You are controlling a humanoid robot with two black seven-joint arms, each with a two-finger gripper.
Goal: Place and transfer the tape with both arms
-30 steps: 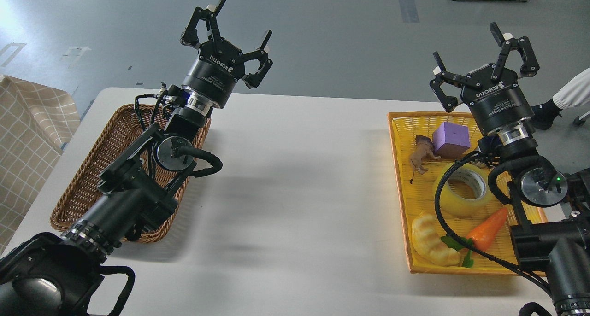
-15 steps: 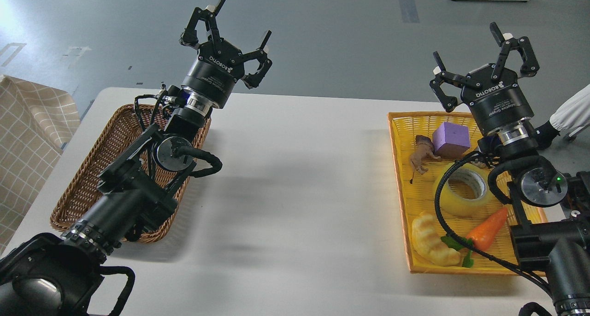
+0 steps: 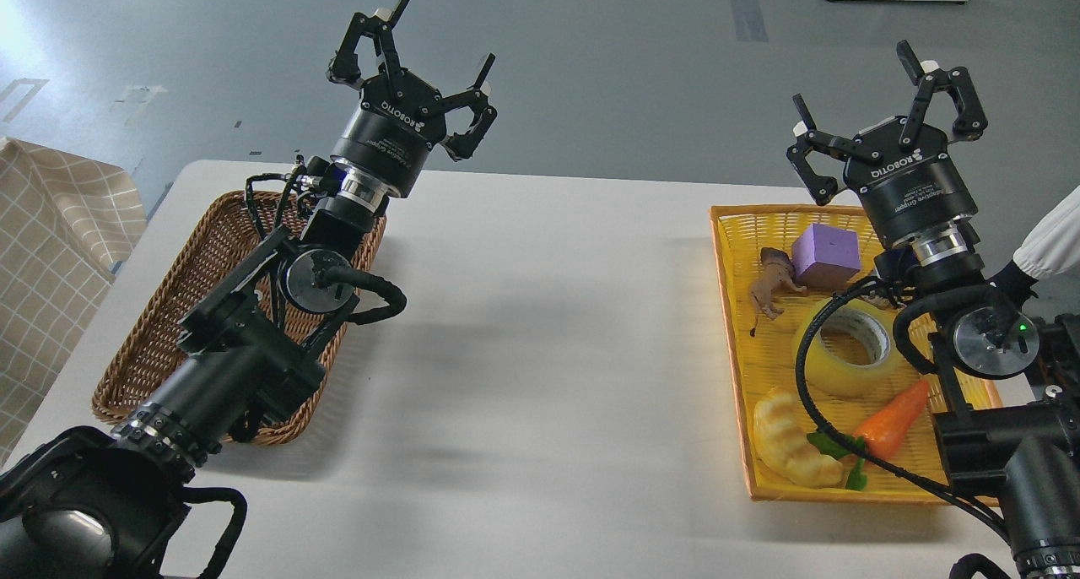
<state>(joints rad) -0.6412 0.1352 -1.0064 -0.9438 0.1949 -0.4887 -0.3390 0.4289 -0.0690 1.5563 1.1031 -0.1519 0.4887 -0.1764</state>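
The tape, a yellowish translucent roll with a grey-white core, lies flat in the yellow basket at the right, partly crossed by my right arm's black cable. My right gripper is open and empty, raised above the basket's far end, well beyond the tape. My left gripper is open and empty, raised above the far end of the brown wicker basket at the left.
The yellow basket also holds a purple block, a brown toy animal, a croissant and a carrot. A person's white sleeve and dark glove are at the right edge. A checked cloth lies at the left.
Both arms stay almost still; the left gripper shifts very slightly. The person's sleeve at the right edge has moved downward.
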